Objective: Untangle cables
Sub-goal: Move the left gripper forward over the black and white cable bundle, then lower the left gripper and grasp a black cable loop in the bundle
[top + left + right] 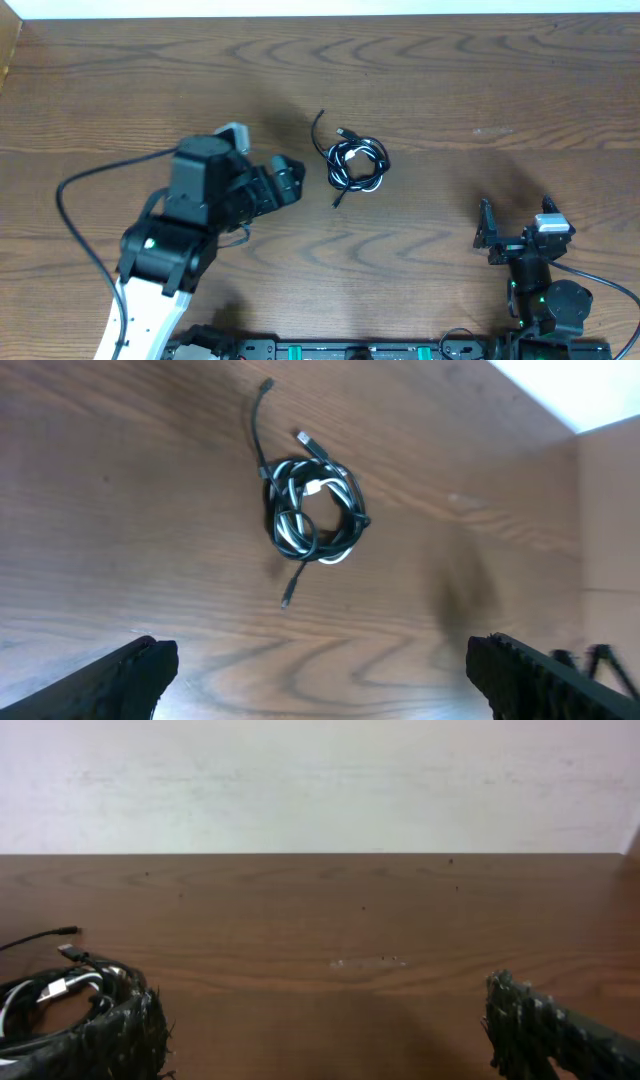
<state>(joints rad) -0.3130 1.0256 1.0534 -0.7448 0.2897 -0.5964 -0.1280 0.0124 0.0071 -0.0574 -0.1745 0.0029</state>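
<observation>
Several cables [292,530] lie coiled, apparently tangled — left gripper [322,660], right gripper [322,1005] gaping.

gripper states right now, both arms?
Left gripper: open, empty; the cables lie ahead of it, untouched.
Right gripper: open, empty.

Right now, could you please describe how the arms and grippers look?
Left arm: black joints, white base link, green light, trailing black cable. Right arm: black, grey-white block on top. The left gripper and right gripper have black, rough fingers.
</observation>
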